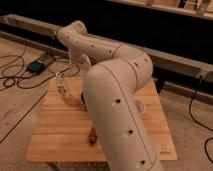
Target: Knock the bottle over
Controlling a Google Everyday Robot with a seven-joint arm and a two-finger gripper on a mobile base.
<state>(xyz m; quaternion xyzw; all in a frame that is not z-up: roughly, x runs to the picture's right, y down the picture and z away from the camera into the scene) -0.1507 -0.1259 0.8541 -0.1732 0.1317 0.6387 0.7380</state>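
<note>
The bottle (61, 84), slim and clear with a whitish cap, stands upright near the far left edge of the wooden table (55, 135). My white arm rises from the lower right, bends at an elbow high over the table's back edge, and comes down to the gripper (76, 63). The gripper hangs just right of and a little behind the bottle's top. I cannot tell whether it touches the bottle.
A reddish-brown oblong object (92, 136) lies near the table's front, next to my arm. A pale cup (138, 106) peeks out right of the arm. A dark bowl (82, 100) is mostly hidden behind it. Cables and a dark box (35, 66) lie on the floor at left.
</note>
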